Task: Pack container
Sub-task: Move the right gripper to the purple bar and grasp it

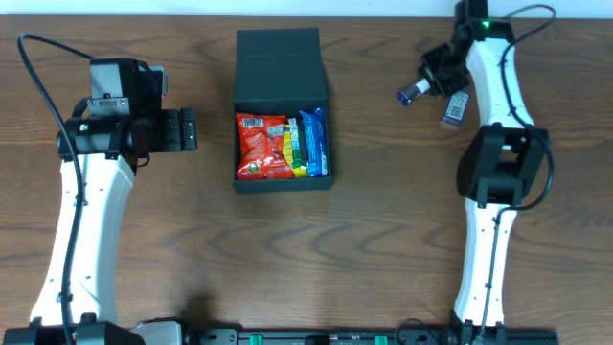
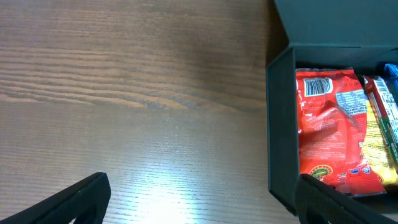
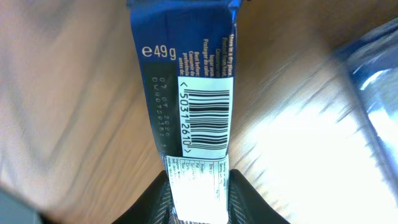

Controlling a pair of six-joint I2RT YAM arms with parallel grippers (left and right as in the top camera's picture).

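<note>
The dark container (image 1: 280, 57) sits at the table's middle back, its flap lid open toward the far side. Inside lie a red snack packet (image 1: 261, 146), yellow and green bars, and a blue bar (image 1: 315, 142). My left gripper (image 1: 188, 129) is open and empty, just left of the container. In the left wrist view its fingers (image 2: 205, 205) straddle bare table beside the container wall (image 2: 280, 130) and the red packet (image 2: 329, 124). My right gripper (image 1: 428, 84) is at the back right, shut on a dark blue snack bar (image 3: 186, 81) with a white barcode label, held above the table.
Another blue-and-white packet (image 1: 454, 107) lies on the table beside the right arm; it shows blurred in the right wrist view (image 3: 376, 93). The arm bases stand at the front edge.
</note>
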